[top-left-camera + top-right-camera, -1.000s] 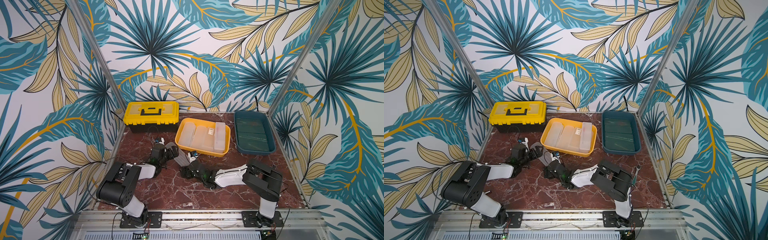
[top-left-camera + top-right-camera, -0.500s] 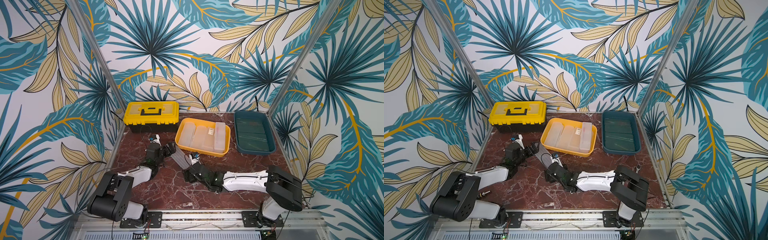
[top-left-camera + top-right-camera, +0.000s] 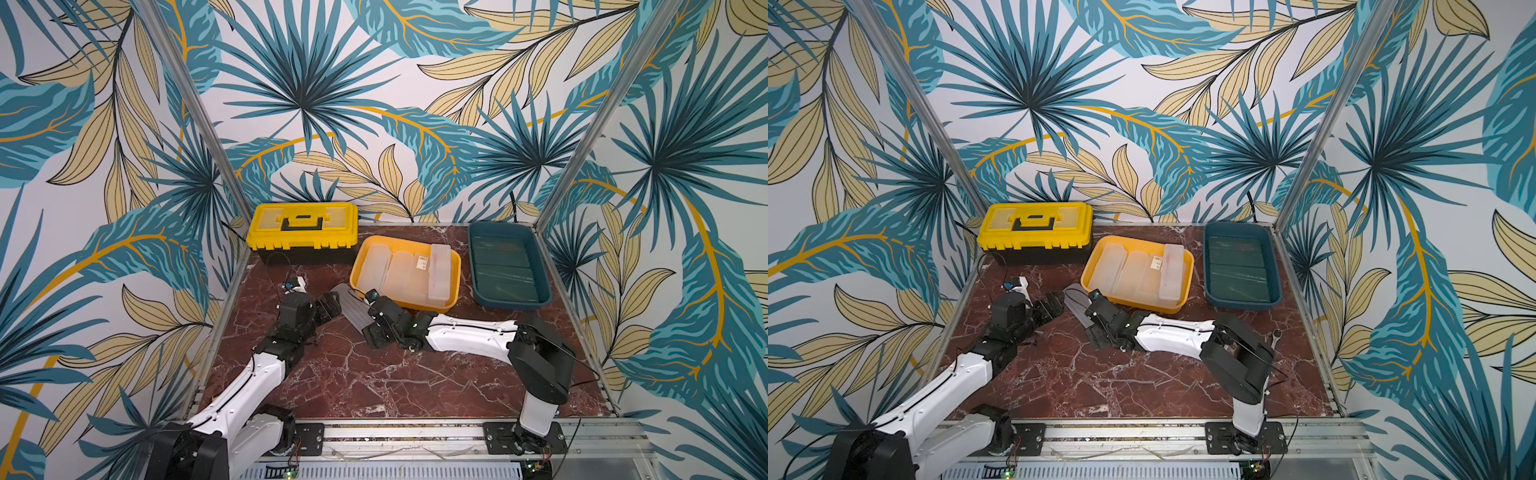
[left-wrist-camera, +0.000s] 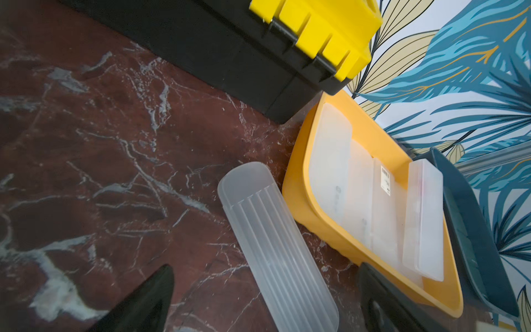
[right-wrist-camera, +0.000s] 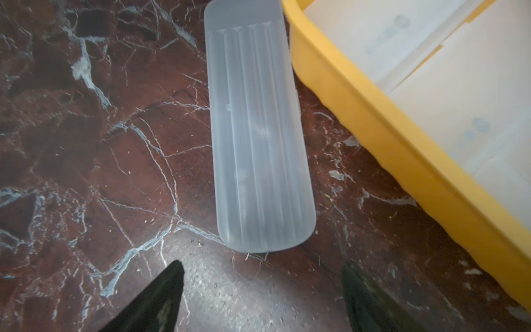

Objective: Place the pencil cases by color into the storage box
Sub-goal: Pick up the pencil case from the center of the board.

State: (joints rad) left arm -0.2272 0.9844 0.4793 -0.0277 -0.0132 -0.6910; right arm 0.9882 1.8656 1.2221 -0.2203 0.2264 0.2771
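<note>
Left gripper (image 4: 265, 266): jaws wide apart, frosted pencil case (image 4: 275, 253) between them, ungripped.
Right gripper (image 5: 261, 266): jaws apart, empty, case just ahead.

The tabletop (image 3: 374, 374) is dark red marble with pale veins, and most of its near half is bare stone. Along the far edge sit a closed yellow-and-black toolbox (image 3: 302, 239) at the left, a yellow bin (image 3: 415, 306) in the middle and a teal bin (image 3: 511, 302) at the right, the two bins near each other but apart. One frosted pencil case (image 3: 353, 308) lies flat and slanted on the marble, just beside the yellow bin's near-left corner.
</note>
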